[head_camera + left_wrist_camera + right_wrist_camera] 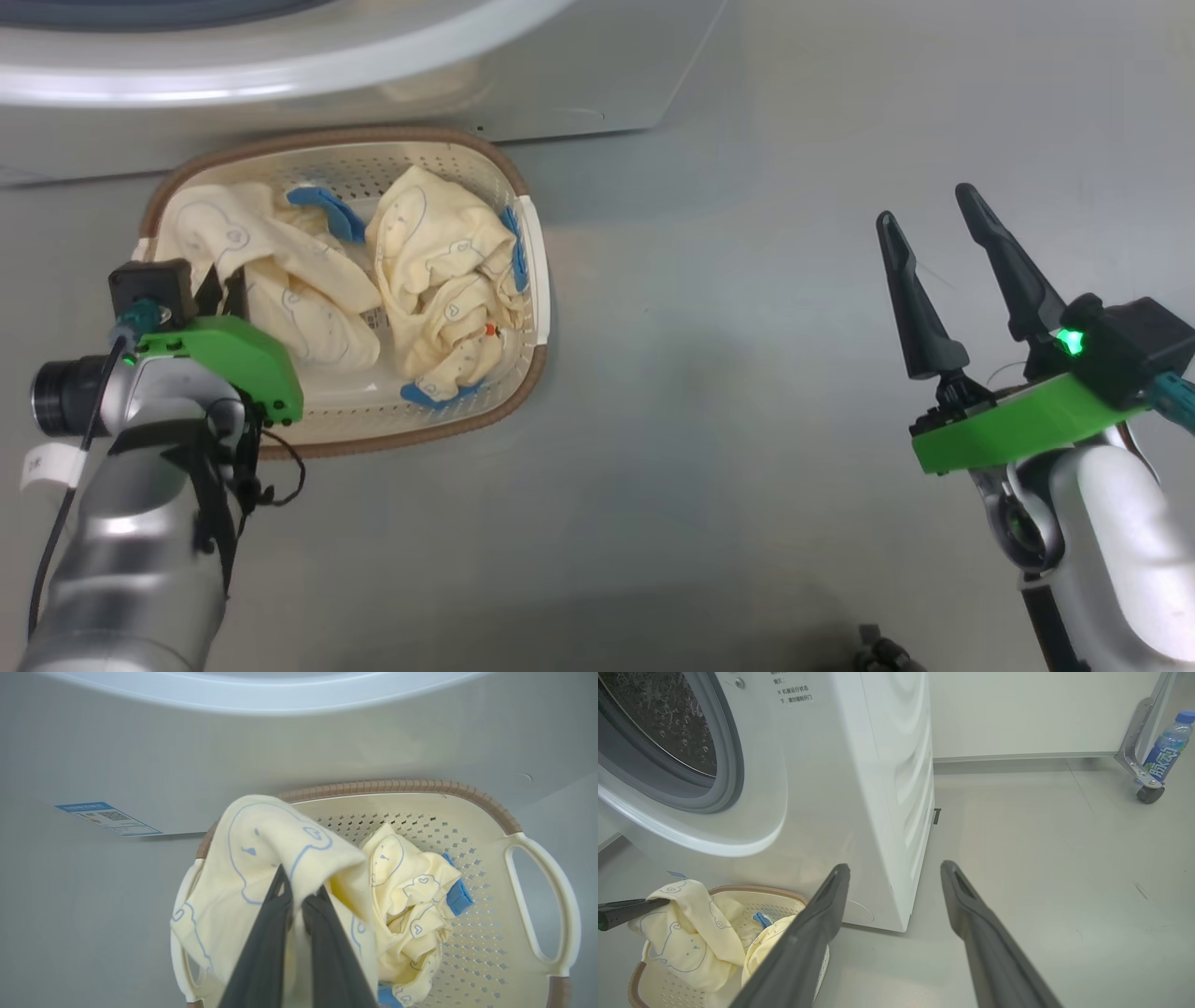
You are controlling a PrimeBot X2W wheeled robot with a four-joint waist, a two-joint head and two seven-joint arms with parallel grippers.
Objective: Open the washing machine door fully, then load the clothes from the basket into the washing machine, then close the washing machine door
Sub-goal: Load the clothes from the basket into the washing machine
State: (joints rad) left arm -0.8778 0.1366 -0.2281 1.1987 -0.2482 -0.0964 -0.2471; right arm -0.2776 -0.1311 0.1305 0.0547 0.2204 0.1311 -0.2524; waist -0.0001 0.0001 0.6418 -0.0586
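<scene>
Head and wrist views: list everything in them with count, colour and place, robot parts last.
washing machine: one, white, behind the basket
label sticker: one, blue, low on the machine's front
basket: one, cream with brown rim, on the grey floor
clothes: two pieces, pale yellow with blue trim, one lying in the basket, one pinched
bottle: one, clear with blue cap, on the floor
left gripper: one, dark fingers, shut on clothes over the basket
right gripper: one, dark fingers, open over bare floor

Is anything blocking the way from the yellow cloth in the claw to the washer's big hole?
Nothing visible does. The left claw is shut on a cream garment over the basket, and in the right wrist view the drum opening above it stands uncovered.
</scene>
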